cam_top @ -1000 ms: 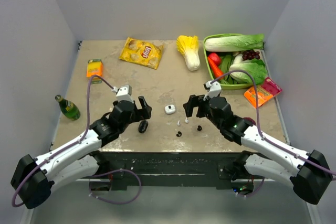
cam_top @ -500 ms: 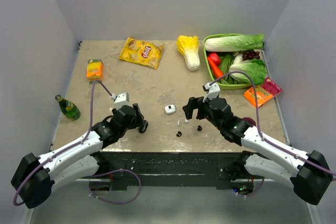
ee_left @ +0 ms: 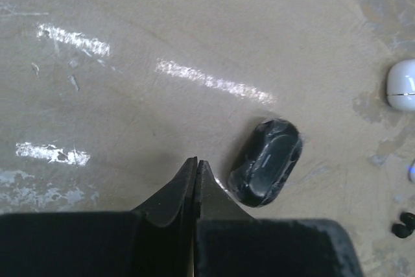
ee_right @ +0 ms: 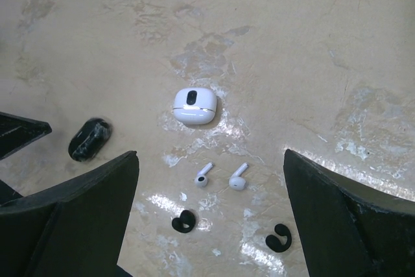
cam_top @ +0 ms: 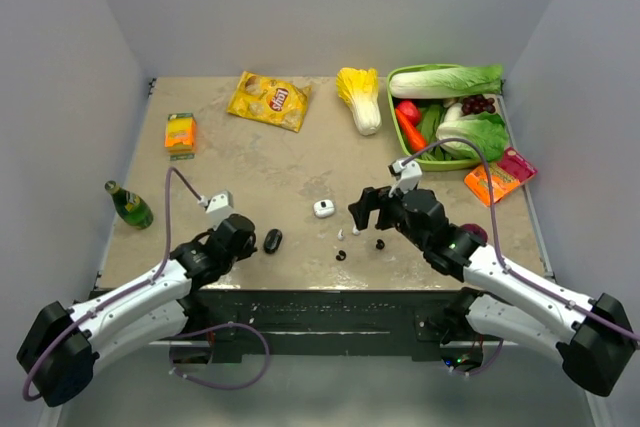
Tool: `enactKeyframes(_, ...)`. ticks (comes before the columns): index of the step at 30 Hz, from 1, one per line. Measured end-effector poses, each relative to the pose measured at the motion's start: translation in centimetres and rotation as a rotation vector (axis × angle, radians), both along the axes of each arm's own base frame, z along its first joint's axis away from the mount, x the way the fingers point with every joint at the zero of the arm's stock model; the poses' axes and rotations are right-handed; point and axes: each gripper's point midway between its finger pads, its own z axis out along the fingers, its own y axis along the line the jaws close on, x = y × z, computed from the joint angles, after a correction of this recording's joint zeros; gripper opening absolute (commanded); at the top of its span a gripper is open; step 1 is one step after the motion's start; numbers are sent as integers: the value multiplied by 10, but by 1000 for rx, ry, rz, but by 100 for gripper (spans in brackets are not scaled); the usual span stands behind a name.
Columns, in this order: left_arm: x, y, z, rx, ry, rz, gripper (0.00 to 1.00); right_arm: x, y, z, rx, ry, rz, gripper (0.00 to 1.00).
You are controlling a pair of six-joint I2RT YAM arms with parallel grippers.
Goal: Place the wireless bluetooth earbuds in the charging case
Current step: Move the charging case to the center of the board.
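The left gripper (ee_left: 196, 165) has its jaws pressed together with nothing between them, tips low over the beige stone-patterned table (cam_top: 300, 162). Just to their right lies the glossy black oval charging case (ee_left: 266, 170); whether a fingertip touches it is hard to judge, since the gripper's dark body hides the near edge of that view. In the same view the rounded white charging case (ee_left: 402, 84) is cut off by the right edge, and a black bud shows only in part in the near right corner.

The right gripper (ee_right: 211, 155) hangs with its jaws spread wide, empty, above the wireless buds. Between its fingers lie the two white stemmed earbuds (ee_right: 203, 178) side by side, with the white charging case just beyond them. Nearer sit the two black hook-shaped earbuds (ee_right: 183, 222), well apart from each other. All four rest on the table outside both cases (whether either lid is open I cannot tell). The black charging case shows at the left of this view, beside a sliver of the left gripper's finger.

From above, the buds are mere specks in front of the right gripper (cam_top: 370, 209), the black case (cam_top: 272, 240) beside the left gripper (cam_top: 248, 239). A dark reddish round thing (cam_top: 476, 232) is half hidden behind the right arm. A green glass bottle (cam_top: 129, 205) lies at the left edge.
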Motion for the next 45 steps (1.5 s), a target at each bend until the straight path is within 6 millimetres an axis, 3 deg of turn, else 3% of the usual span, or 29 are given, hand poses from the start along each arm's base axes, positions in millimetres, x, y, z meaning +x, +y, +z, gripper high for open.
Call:
enactKeyframes(13,-10,1,-36,49,99,-17,0,-2,-3,6,13,-10,-6,95)
enactKeyframes(45,-5,-58,-35,-113,68,-196,0,-6,-7,-2,-12,20,-8,96)
